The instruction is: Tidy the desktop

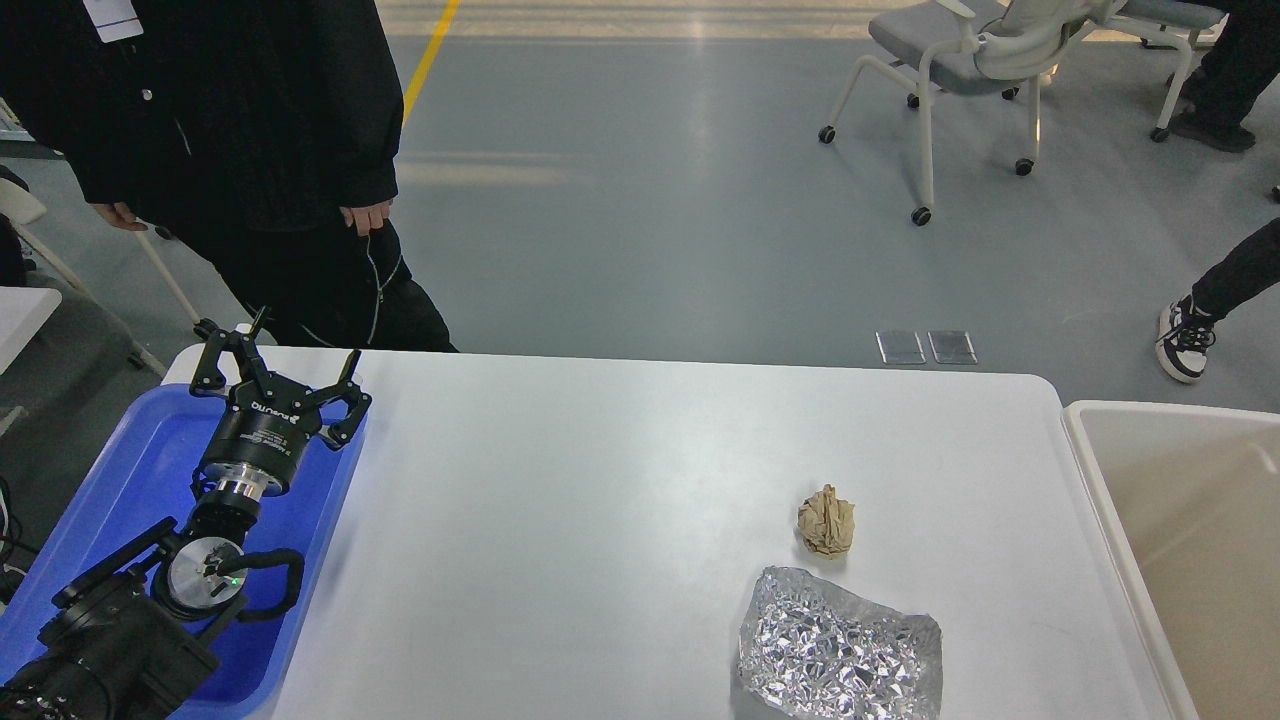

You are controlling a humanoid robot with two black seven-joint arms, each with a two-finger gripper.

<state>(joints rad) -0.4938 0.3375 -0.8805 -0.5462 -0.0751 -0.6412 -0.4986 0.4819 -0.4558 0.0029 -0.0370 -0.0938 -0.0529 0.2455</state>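
The white desktop fills the middle of the head view. A crumpled brown paper ball lies on it at the right of centre. A crumpled sheet of silver foil lies just in front of the ball, near the front edge. My left gripper hangs open and empty above the far end of the blue tray, at the desktop's far left corner. My right gripper is out of view.
A cream-coloured bin stands against the desktop's right edge. A person in black stands behind the far left corner. Wheeled chairs and another person's legs are on the grey floor beyond.
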